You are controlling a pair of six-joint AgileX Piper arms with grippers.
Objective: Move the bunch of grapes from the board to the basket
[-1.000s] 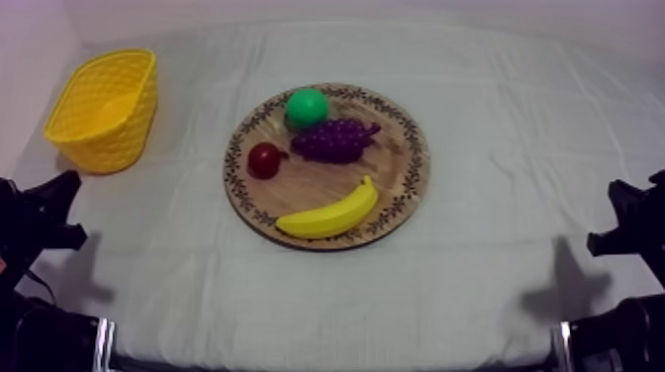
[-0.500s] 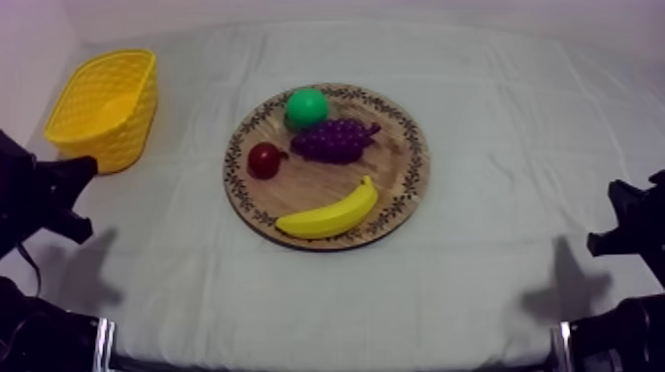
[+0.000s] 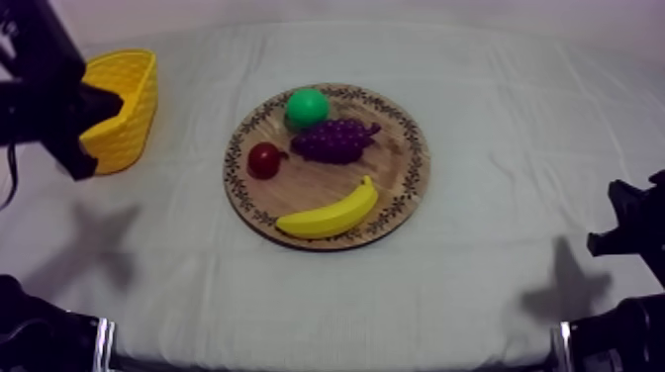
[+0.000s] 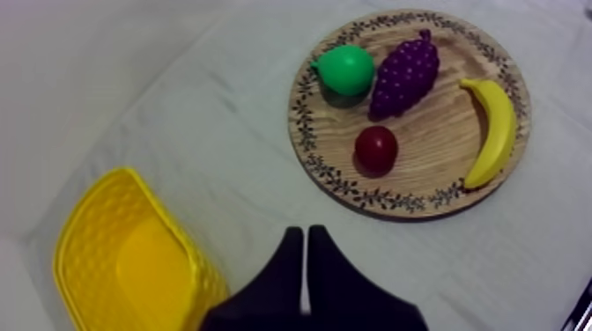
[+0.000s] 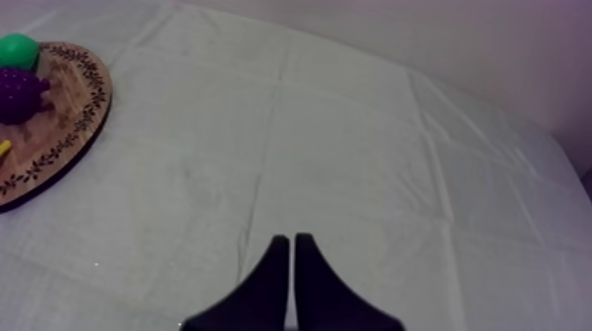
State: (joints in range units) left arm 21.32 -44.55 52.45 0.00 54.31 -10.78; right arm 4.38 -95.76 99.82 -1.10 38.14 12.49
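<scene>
The purple bunch of grapes (image 3: 334, 139) (image 4: 403, 75) (image 5: 18, 95) lies on the round wooden board (image 3: 327, 183) (image 4: 432, 132) (image 5: 62, 106), beside a green pear (image 3: 307, 106) (image 4: 345, 70). The yellow basket (image 3: 131, 87) (image 4: 132, 264) stands at the far left of the table. My left gripper (image 3: 107, 101) (image 4: 305, 233) hangs raised beside the basket, its fingers together as a narrow wedge, holding nothing. Low at the right side, my right gripper (image 3: 618, 196) (image 5: 288, 239) is shut over bare cloth, far from the board.
A small red fruit (image 3: 264, 159) (image 4: 376, 149) and a banana (image 3: 330, 213) (image 4: 492, 132) also lie on the board. Open cloth lies between the basket and the board, and around the right gripper.
My left arm has risen from the lower left edge up and back, and now overlaps the basket in the top view. The right arm and the fruit have not moved.
</scene>
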